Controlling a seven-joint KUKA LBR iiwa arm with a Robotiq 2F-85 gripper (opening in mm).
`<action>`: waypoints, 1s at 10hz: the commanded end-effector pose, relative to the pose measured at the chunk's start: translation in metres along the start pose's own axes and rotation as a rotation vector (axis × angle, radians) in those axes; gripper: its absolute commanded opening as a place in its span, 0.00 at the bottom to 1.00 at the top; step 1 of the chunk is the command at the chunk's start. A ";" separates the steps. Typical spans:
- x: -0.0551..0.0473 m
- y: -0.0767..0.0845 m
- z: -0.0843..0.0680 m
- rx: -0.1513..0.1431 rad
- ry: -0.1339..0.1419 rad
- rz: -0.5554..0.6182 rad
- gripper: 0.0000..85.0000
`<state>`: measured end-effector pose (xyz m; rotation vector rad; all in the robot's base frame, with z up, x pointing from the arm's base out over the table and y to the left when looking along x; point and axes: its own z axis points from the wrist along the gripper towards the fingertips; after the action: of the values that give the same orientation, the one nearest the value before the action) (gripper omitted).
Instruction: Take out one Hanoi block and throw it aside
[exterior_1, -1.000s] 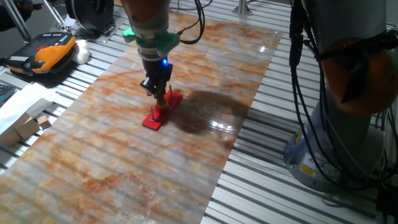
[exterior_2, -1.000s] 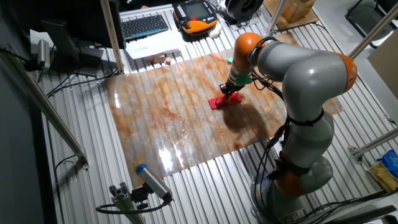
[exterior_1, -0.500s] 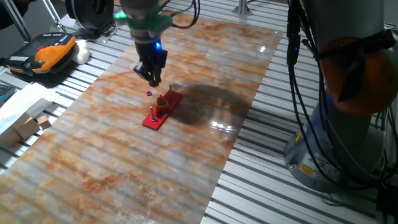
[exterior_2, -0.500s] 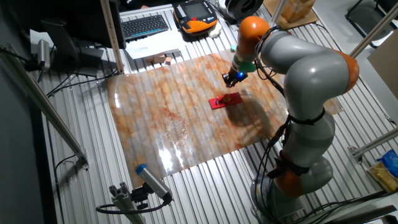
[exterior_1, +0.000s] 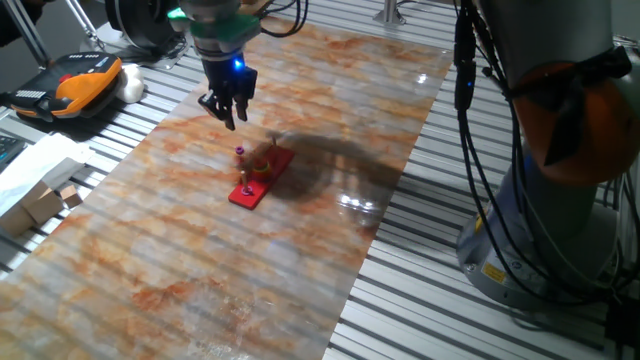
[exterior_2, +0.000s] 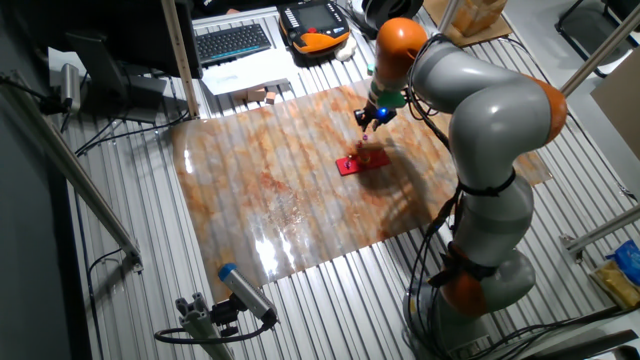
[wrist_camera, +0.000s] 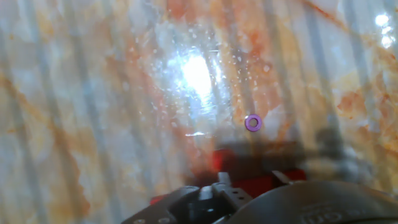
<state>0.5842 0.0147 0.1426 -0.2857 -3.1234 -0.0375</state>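
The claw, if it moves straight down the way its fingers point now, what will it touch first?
Most likely the bare marble tabletop. The claw hangs above it, off to the side of the red base and the purple disc; exact depth is unclear.

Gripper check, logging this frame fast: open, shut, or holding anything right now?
Gripper: raised above the table, nothing visibly between its fingers; it is partly open. A small purple disc lies loose on the table.

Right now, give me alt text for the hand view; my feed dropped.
A small purple ring sits on the marbled table, just beyond the red base. The blurred gripper fills the bottom edge, hiding most of the base. Glare whitens the table's middle.
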 end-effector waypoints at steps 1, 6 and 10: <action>0.002 0.001 -0.002 -0.001 0.003 -0.016 0.40; 0.042 0.010 -0.035 -0.026 0.024 -0.081 0.20; 0.069 0.017 -0.050 -0.022 0.011 -0.104 0.20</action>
<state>0.5193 0.0432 0.1940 -0.1206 -3.1251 -0.0750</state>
